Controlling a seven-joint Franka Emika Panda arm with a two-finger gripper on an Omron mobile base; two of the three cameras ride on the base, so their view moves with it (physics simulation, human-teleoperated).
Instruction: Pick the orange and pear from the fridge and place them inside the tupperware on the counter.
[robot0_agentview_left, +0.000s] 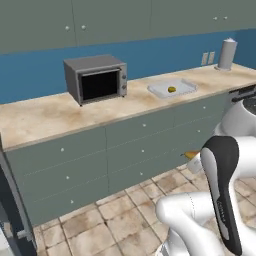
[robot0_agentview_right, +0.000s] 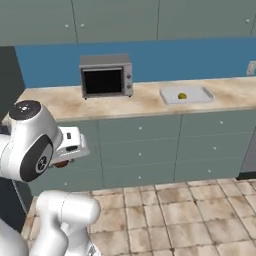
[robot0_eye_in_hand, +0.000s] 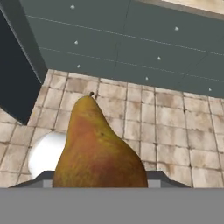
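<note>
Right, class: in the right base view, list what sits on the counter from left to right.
Toaster oven → tupperware with the orange lying in it.

pear (robot0_eye_in_hand: 98, 148) base cut off by hand view's lower band, jaws visible on both sides of it

the hand (robot0_agentview_right: 64, 161), held low before the folded arm, grips the pear (robot0_eye_in_hand: 98, 148).
</note>
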